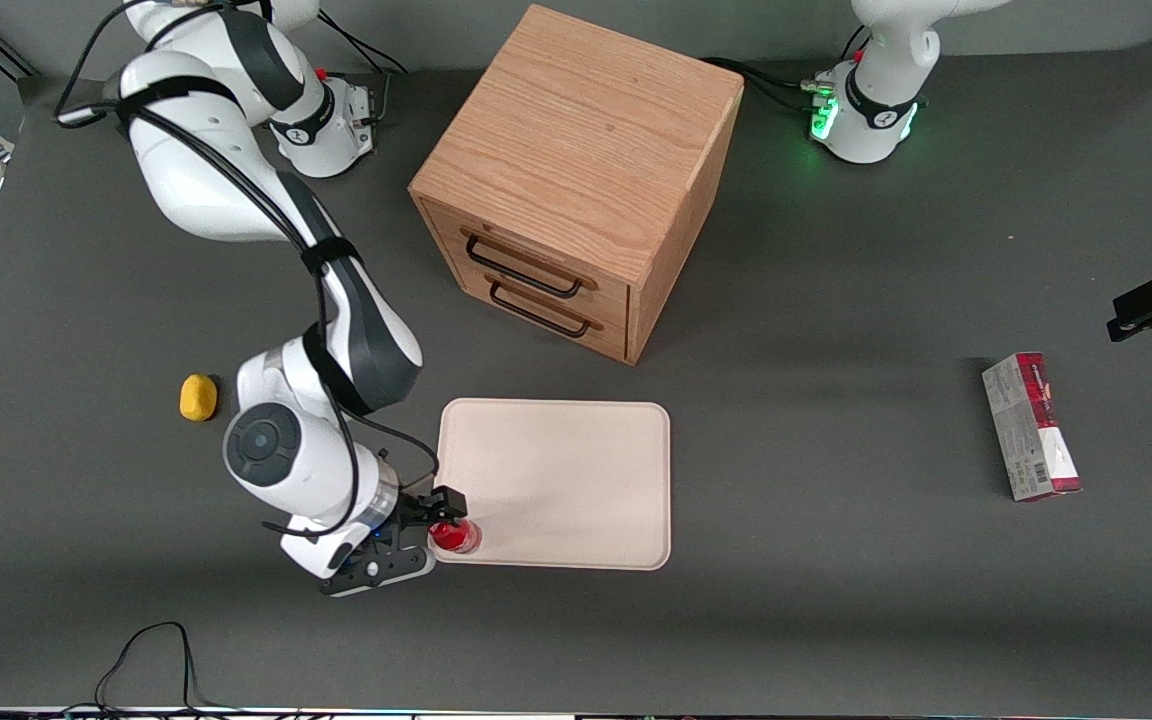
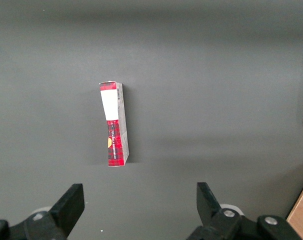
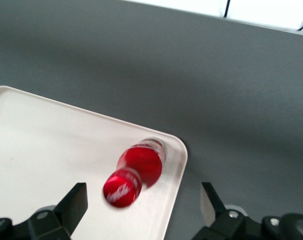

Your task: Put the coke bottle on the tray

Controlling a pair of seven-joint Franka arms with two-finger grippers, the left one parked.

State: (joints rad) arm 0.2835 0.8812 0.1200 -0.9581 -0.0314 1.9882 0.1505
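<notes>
The coke bottle (image 1: 454,536) is a small red bottle with a red cap. It stands on the pale cream tray (image 1: 576,470), in the tray's corner nearest the front camera at the working arm's end. My right gripper (image 1: 433,528) hovers right at the bottle, just above that corner. In the right wrist view the bottle (image 3: 136,172) shows from above, cap toward the camera, on the tray (image 3: 51,150) close to its rim. The gripper (image 3: 143,205) is open wide there, and neither finger touches the bottle.
A wooden drawer cabinet (image 1: 576,180) stands farther from the front camera than the tray. A small yellow object (image 1: 198,397) lies beside the working arm. A red-and-grey carton (image 1: 1031,427) lies toward the parked arm's end and also shows in the left wrist view (image 2: 115,125).
</notes>
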